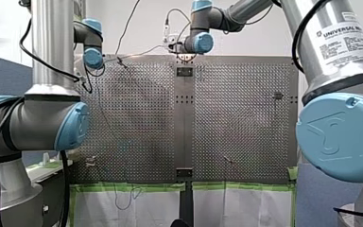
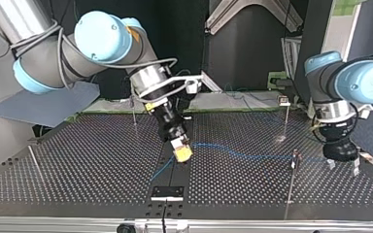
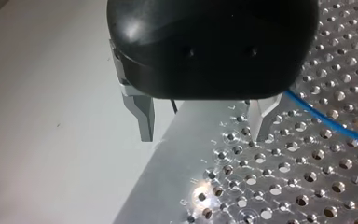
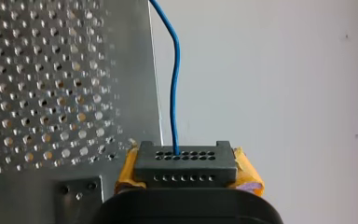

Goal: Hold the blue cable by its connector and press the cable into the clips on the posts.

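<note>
In the right wrist view my right gripper (image 4: 189,173) is shut on a black connector (image 4: 186,161), its yellow pads (image 4: 249,175) on either side. The blue cable (image 4: 174,93) runs out of the connector, away from the gripper. In the top view this gripper (image 2: 182,153) hovers low over the table's middle, and the blue cable (image 2: 243,154) trails toward the view's right, past a thin post with a clip (image 2: 296,156). My left gripper (image 2: 343,166) stands open just above the table near the cable. Its metal fingers (image 3: 142,116) hold nothing, and the cable (image 3: 328,125) passes beside them.
More thin posts stand on the perforated table (image 2: 77,165): one with a clip (image 2: 284,101) at the back right of the top view, one (image 2: 134,114) behind my right gripper, one (image 2: 35,165) at the left. A black plate (image 2: 167,192) sits at the near edge.
</note>
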